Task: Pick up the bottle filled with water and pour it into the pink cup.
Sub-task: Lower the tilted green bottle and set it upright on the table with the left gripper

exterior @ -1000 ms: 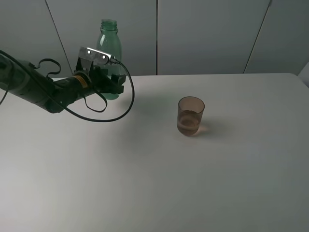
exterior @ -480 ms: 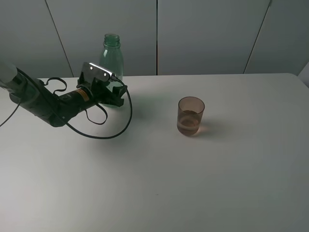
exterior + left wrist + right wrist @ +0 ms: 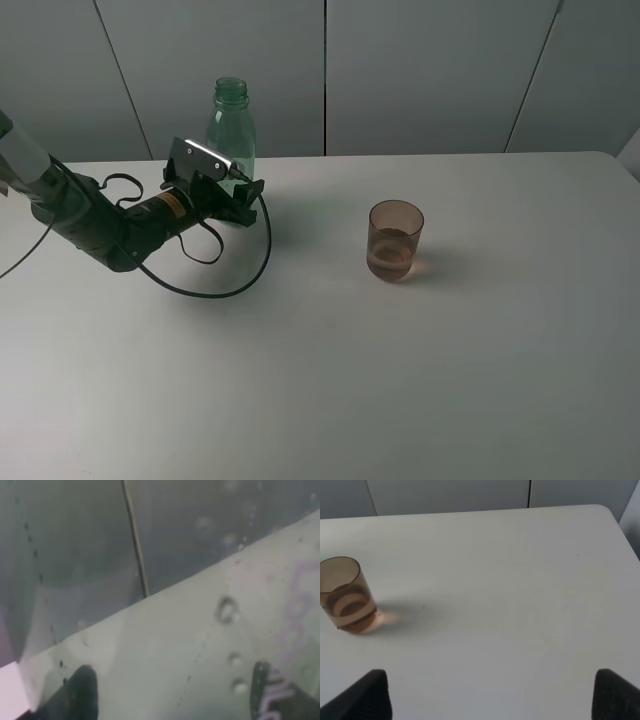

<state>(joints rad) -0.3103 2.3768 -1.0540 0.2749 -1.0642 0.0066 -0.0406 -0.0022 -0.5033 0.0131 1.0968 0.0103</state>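
The green transparent bottle [image 3: 230, 122] stands upright at the back left of the table, with no cap. My left gripper [image 3: 236, 198] is shut around its lower body. In the left wrist view the bottle's wall [image 3: 190, 640] fills the picture between the two dark fingertips [image 3: 82, 692]. The pink cup [image 3: 395, 240] stands upright mid-table, well to the right of the bottle, with some liquid in its lower part. It also shows in the right wrist view [image 3: 347, 596]. My right gripper [image 3: 492, 695] is open and empty, away from the cup, and is out of the exterior high view.
The white table [image 3: 400, 380] holds only the bottle and the cup. A grey panelled wall [image 3: 430, 70] runs just behind the table's far edge, close to the bottle. The left arm's black cable [image 3: 215, 285] loops over the table.
My left gripper has come down with the bottle, which now sits lower, at the table. The cup and the right arm have not moved.
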